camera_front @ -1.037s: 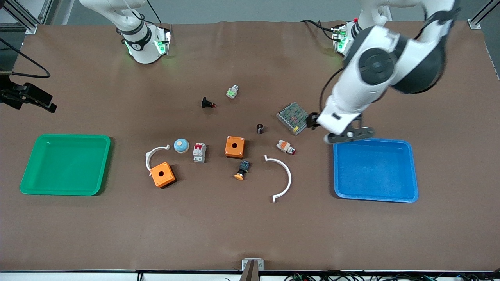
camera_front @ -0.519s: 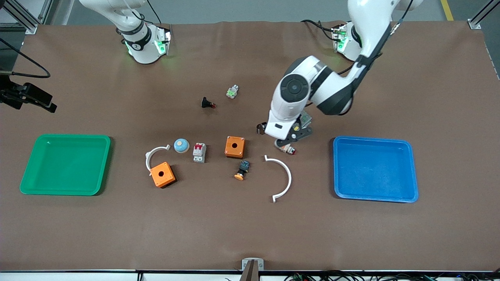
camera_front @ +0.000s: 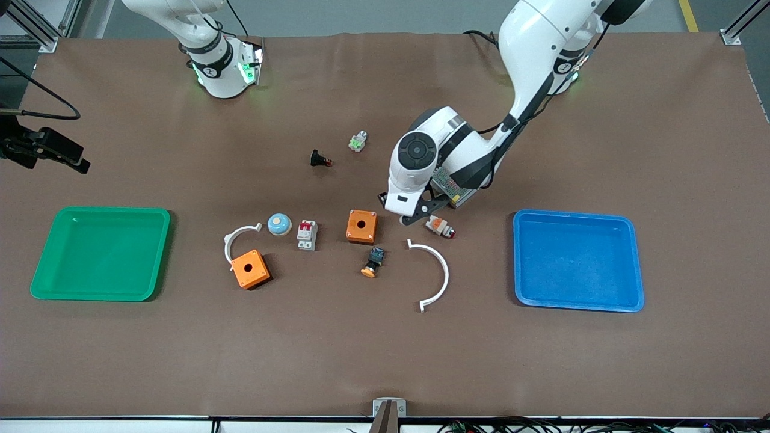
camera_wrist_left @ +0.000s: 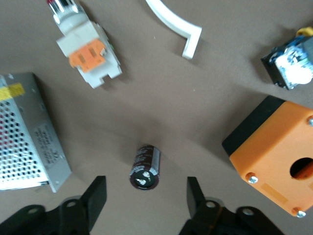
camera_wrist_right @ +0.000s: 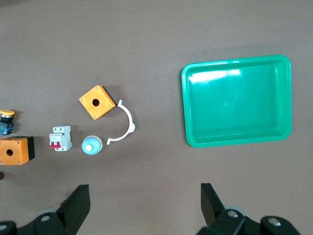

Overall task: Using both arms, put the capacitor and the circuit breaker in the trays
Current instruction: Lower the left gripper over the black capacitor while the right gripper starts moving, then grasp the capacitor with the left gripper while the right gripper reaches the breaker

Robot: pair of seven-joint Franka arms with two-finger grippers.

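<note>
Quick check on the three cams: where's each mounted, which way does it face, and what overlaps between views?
Front view: high across the table, facing both arm bases; the left end effector is hidden low under its wrist; the right arm waits, showing its base and gripper.
Left wrist view: looks down between open fingers at the small black cylindrical capacitor.
Right wrist view: high, looking down past open fingers at the green plastic tray and the light-grey circuit breaker with red levers.
Shared: front and right wrist views both show the circuit breaker.

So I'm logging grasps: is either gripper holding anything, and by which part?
Nothing held. The left gripper is open over the capacitor; the right gripper is open, waiting.
</note>
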